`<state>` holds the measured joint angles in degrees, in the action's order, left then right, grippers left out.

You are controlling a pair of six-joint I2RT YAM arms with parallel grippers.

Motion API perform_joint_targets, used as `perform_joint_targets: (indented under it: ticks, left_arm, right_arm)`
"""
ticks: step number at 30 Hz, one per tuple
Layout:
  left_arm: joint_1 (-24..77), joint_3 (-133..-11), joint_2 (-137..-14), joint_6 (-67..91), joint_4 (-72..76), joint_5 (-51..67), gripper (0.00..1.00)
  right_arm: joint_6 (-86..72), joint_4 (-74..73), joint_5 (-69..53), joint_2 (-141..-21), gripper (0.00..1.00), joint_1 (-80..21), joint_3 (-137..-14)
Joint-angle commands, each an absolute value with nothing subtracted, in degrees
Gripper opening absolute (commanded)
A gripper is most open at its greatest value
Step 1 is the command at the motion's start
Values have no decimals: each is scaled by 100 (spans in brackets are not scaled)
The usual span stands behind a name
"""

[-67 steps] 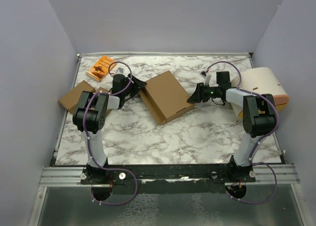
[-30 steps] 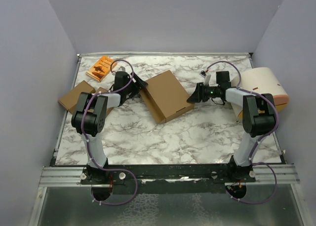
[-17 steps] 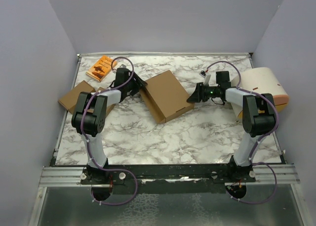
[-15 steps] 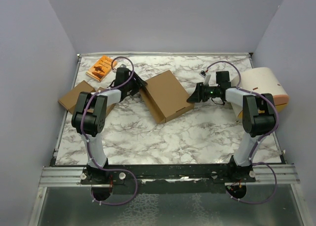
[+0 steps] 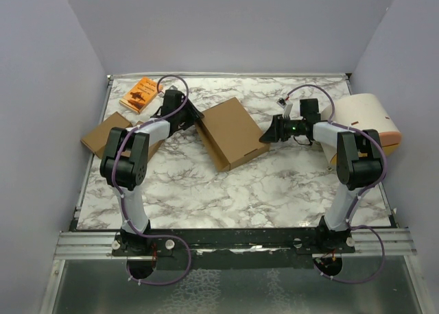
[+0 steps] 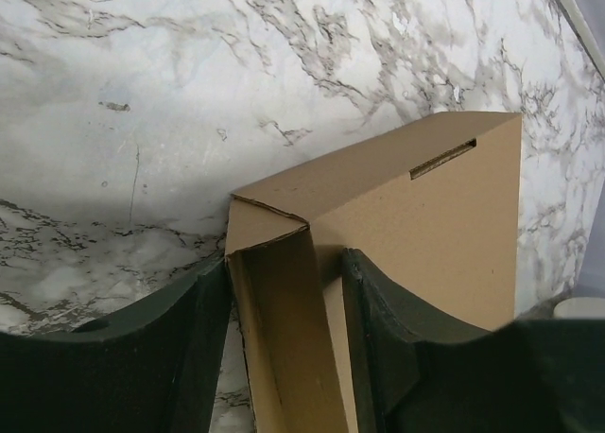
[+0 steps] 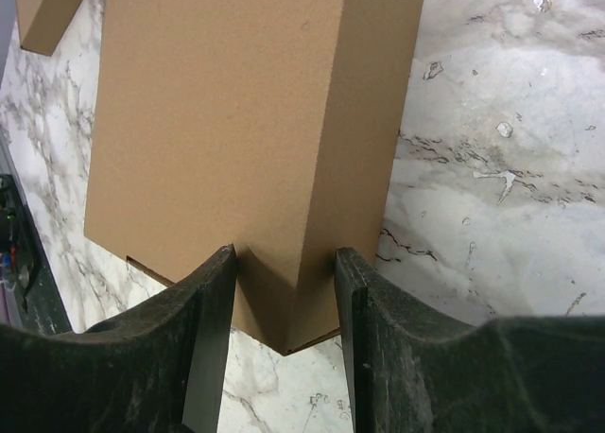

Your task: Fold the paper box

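The paper box (image 5: 230, 134) lies folded into a flat brown rectangle, skewed, in the middle of the marble table. My left gripper (image 5: 195, 115) is at its far left corner. In the left wrist view my left gripper (image 6: 285, 260) holds the box (image 6: 425, 206) by its side wall, one finger (image 6: 198, 338) against the wall's lower edge and the other over the top panel. My right gripper (image 5: 266, 136) is at the right corner. In the right wrist view my right gripper (image 7: 284, 255) pinches that corner of the box (image 7: 227, 121).
An orange book (image 5: 140, 94) lies at the far left of the table. A second brown cardboard piece (image 5: 103, 136) sits by the left edge, behind my left arm. A beige rounded object (image 5: 363, 118) stands at the right edge.
My left gripper has turned at the box's left corner and its jaws have narrowed onto the side wall. The right arm and the box have not moved.
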<state>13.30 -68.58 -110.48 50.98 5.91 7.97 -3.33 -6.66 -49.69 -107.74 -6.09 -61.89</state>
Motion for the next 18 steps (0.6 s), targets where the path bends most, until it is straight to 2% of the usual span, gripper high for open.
perform_joint_targets:
  ticks: [1, 3, 8, 14, 18]
  left_arm:
    - [1404, -7088, -10954, 4723, 138, 288, 47]
    - [1467, -7166, -10976, 4604, 50, 185, 41]
    - [1576, -7321, -11029, 4341, -158, -26, 33]
    - [1668, -7435, -11100, 4180, -303, -165, 11]
    - [1677, -7421, -11088, 4175, -266, -173, 7]
  right_arm:
    - [-20, -1055, -4528, -11136, 43, -720, -6100]
    - [-18, -1055, -4527, -11136, 43, -723, -6098]
    - [-18, -1055, -4529, -11143, 43, -729, -6100]
    - [-12, -1062, -4527, -11142, 43, -738, -6106]
    - [-9, -1063, -4529, -11144, 43, -736, -6108]
